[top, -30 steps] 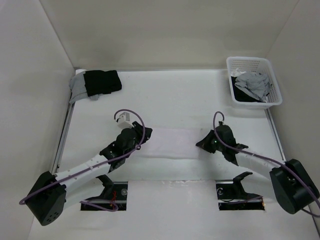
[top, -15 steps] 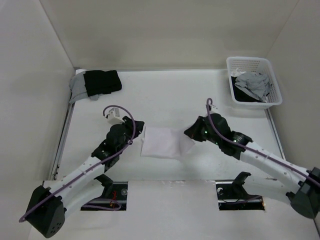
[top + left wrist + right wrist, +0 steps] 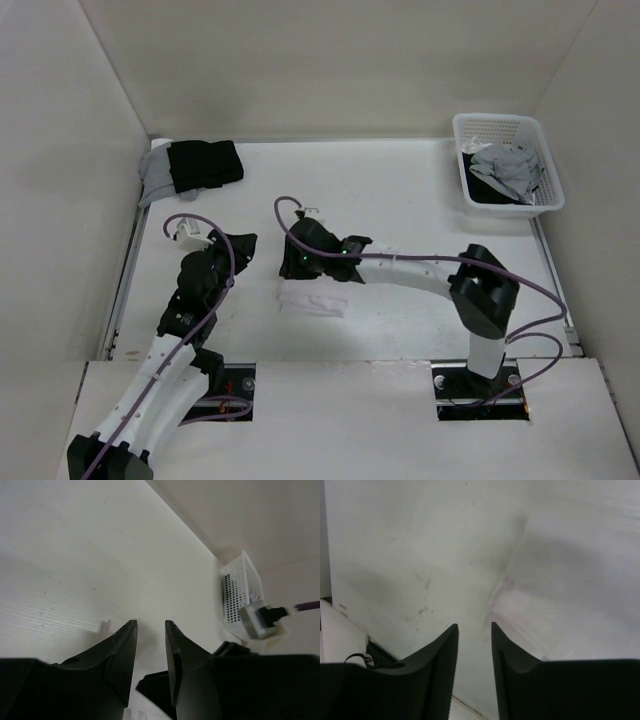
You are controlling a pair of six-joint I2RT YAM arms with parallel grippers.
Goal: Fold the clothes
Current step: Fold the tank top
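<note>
**Fold laid down, both pincers empty**

The white garment [image 3: 313,298] lies as a small, compact rectangle on the worktop [image 3: 420,200], left of centre, between my two arms. I have the right arm reaching far across. The right pincer [image 3: 475,647] hangs just over the cloth's left edge, its jaws apart and no fabric between them. The left pincer [image 3: 151,645] sits off to the left, clear of the cloth, its jaws parted only narrowly and empty.

I judge this to be the end of a side-to-side fold, since the layers are stacked and nothing grips them. Next I would lift the right arm straight up so it does not drag the top layer. Then I would check the edges. From the right wrist view the cloth's border looks a little rucked and may want smoothing before any further fold.
</note>
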